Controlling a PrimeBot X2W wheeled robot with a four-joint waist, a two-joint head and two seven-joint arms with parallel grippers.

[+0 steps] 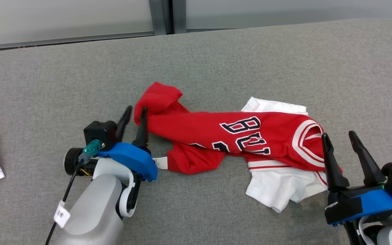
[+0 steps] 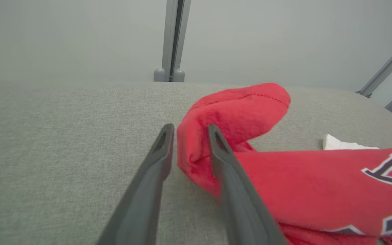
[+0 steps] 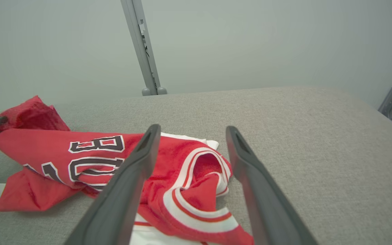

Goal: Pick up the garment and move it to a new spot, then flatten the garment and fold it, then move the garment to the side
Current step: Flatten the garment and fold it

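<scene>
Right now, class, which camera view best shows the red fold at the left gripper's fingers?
The left wrist view: the red fold appears large and close between the left gripper's two fingers. The head view shows it small, from above. The right wrist view catches it at its far left edge.

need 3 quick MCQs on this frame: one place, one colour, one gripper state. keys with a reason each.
1. The left gripper is at the red jersey's: A) neck opening B) left end C) middle.
2. The jersey's lettering is: A) dark, outlined white B) yellow C) green.
3. The right gripper is: A) shut on red cloth B) shut on white cloth C) open, holding nothing.
Key: 1 B, it straddles the bunched fold at that end; 2 A, the head view shows dark letters with white edges; 3 C, its jaws stand wide apart with nothing pinched.
</scene>
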